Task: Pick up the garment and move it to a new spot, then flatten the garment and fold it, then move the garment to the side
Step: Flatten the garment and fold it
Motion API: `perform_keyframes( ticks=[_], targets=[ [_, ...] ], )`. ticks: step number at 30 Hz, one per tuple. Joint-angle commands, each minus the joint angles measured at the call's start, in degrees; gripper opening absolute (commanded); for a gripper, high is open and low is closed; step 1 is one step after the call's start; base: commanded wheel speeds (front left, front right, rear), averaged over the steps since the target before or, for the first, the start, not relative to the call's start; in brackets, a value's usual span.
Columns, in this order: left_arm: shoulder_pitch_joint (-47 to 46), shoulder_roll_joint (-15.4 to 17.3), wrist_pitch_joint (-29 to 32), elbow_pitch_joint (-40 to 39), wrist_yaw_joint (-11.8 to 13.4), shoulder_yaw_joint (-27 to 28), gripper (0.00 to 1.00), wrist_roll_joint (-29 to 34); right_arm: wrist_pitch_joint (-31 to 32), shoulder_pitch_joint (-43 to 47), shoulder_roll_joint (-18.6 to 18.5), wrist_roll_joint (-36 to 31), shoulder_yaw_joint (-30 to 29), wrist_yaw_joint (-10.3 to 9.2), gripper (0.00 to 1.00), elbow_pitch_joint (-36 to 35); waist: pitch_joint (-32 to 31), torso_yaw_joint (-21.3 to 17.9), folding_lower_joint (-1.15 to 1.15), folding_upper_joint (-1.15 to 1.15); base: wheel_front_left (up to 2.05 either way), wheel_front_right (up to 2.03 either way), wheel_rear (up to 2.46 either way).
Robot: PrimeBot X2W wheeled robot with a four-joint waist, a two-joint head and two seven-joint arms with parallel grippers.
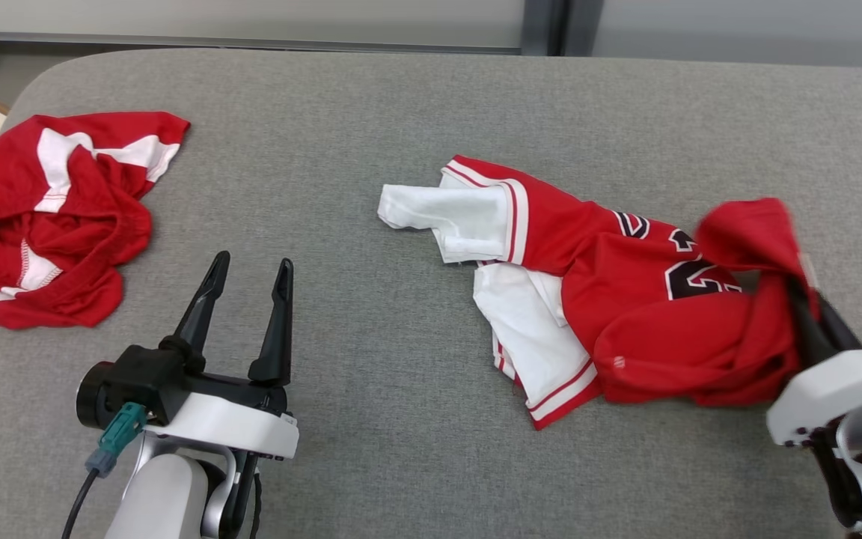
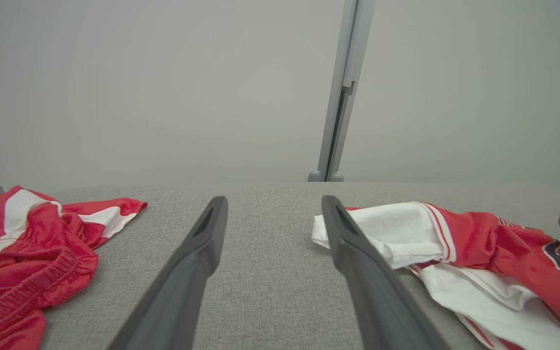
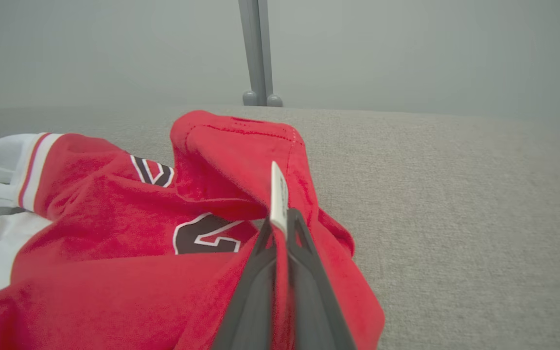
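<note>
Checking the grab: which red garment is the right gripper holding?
The jersey with black numbers, pinched in the right gripper; the other garment, far left, lies untouched.

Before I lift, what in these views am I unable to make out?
Jersey number: head view, a raised fold covers part of the digits.
Right pincer tips: head view, buried in red cloth, blurred.
Layers gripped: right wrist view, the shut fingers hide them.
Second red garment: cut off by the head view's left edge.
</note>
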Motion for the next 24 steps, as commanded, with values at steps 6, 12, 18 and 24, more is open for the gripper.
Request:
perform_keyframes(
  ticks=[6,12,18,24],
  targets=[
    [-1.4,0.1,-0.3,-0.1,-0.7,1.3,1.00,1.2,-2.5,3.3,3.8,2.5,-11.5,-0.03,0.00,2.1,1.0,-1.6,0.00,0.00,0.00,0.00,0.00],
    [-1.7,0.0,-0.3,0.2,-1.0,2.3,1.00,1.6,-6.6,4.2,5.2,5.8,-15.8,-0.03,1.00,7.0,1.4,-2.5,0.00,0.00,0.00,0.00,0.00],
    [-0.8,-0.2,-0.3,0.4,-0.9,3.3,1.00,2.1,-16.0,3.7,5.3,5.4,-12.4,-0.02,1.00,4.3,0.3,-3.4,0.00,0.00,0.00,0.00,0.00],
    [0.7,-0.3,-0.3,0.8,-0.6,4.2,1.00,2.3,-18.7,5.1,3.9,1.0,-6.8,-0.02,1.00,-3.4,-2.1,-4.0,0.00,0.00,0.00,0.00,0.00]
  ],
)
